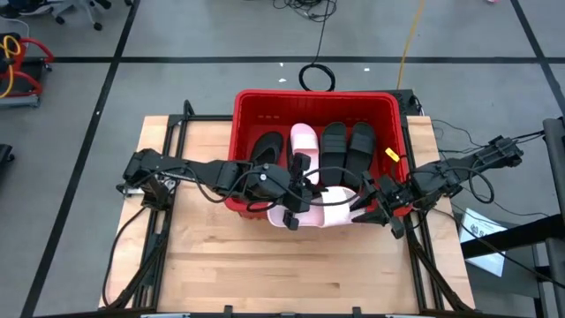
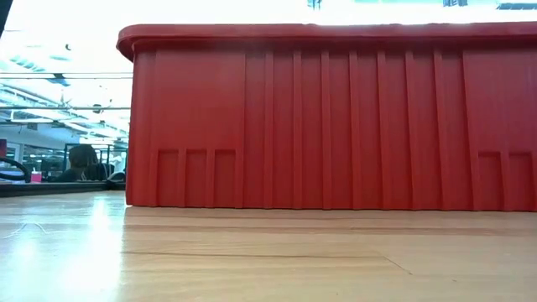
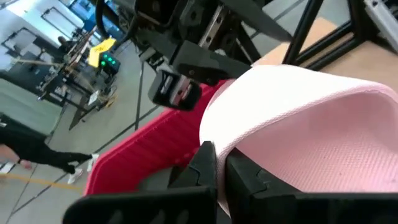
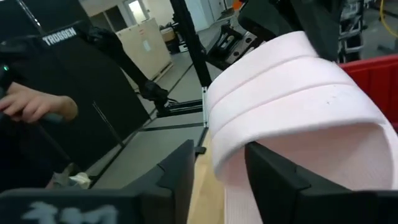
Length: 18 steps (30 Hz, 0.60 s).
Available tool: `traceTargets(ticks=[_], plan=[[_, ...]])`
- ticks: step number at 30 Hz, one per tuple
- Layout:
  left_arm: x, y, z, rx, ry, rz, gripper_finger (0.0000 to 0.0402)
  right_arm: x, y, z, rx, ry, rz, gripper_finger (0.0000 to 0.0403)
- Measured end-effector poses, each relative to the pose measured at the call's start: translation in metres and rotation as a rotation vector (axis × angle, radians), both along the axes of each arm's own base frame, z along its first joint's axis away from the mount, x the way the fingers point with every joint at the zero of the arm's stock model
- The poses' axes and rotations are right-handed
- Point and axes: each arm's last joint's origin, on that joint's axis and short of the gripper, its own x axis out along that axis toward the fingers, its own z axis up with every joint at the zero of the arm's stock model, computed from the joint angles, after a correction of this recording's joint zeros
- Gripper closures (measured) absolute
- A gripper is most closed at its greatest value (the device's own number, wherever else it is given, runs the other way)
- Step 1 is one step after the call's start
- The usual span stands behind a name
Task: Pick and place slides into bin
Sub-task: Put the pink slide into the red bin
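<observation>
Both arms meet at our pale pink foam slide (image 1: 316,215), held crosswise above the red plastic bin's (image 1: 249,100) near rim: left fingers (image 3: 214,171) clenched on it, right fingers (image 4: 273,177) released around it.

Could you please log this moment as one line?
left claw: shut on pink slide | right claw: open | bin: four slides

You're looking at a solid red bin (image 1: 244,106) with ribbed walls, sitting on a pale blond wood-grain counter (image 1: 265,265). Between your two black hands, left hand (image 1: 298,196) and right hand (image 1: 369,205), is a pale pink slide (image 1: 327,216) with a fine dotted texture. Beyond them in the bin, another pink slide (image 1: 304,141) lies among black slides (image 1: 346,146).
</observation>
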Motion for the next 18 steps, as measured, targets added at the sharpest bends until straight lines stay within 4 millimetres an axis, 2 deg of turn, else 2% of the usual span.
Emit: traceTargets(ticks=[8,14,18], plan=[[-0.021,0.012,0.01,-0.014,0.052,0.143,0.0399,-0.009,-0.004,0.005,-0.046,-0.051,0.012,0.0233],[-0.038,0.027,0.024,-0.075,0.024,0.317,0.0399,-0.018,-0.008,0.01,-0.114,-0.117,-0.004,0.0235],[-0.052,0.04,0.035,-0.118,-0.035,0.513,0.04,-0.022,-0.012,0.013,-0.148,-0.146,-0.059,0.0237]])
